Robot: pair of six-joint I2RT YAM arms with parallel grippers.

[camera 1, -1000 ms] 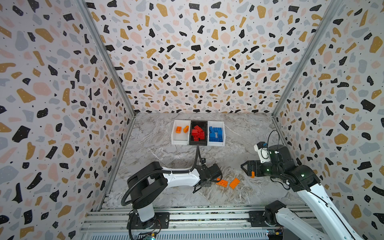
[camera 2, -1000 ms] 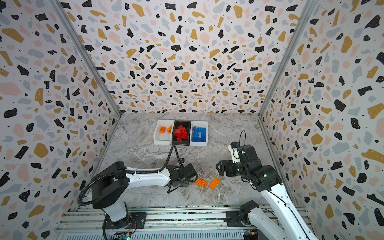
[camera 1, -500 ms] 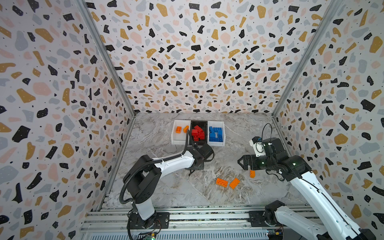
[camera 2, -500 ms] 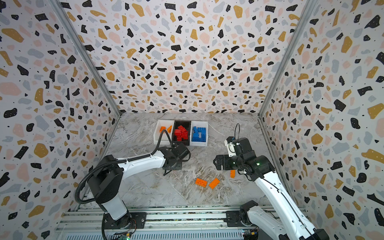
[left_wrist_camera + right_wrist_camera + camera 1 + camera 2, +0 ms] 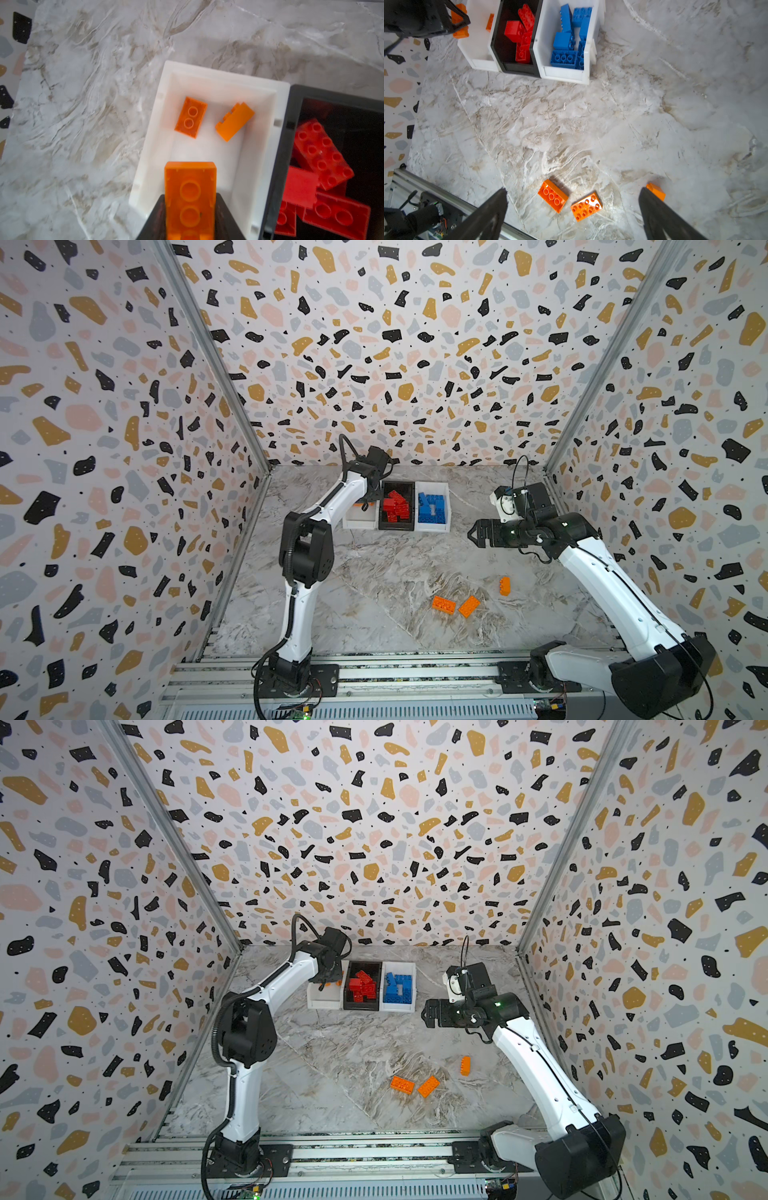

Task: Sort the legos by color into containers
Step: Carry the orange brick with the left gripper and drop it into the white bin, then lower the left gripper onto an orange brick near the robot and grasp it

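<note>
Your left jaws pinch one orange brick [image 5: 190, 199], underside showing, just above the left white bin [image 5: 218, 73]. That bin holds two more orange bricks [image 5: 190, 117]. Touching it, the black bin [image 5: 519, 69] in the middle holds red bricks [image 5: 395, 506]. The right white bin [image 5: 434, 527] holds blue bricks [image 5: 433, 508]. Your right jaws are spread wide and hold nothing, raised over the bench [image 5: 374, 572] to the right of the bins. Three loose orange bricks [image 5: 443, 605] lie on the bench nearer the arm bases: two nearly touching, one apart.
</note>
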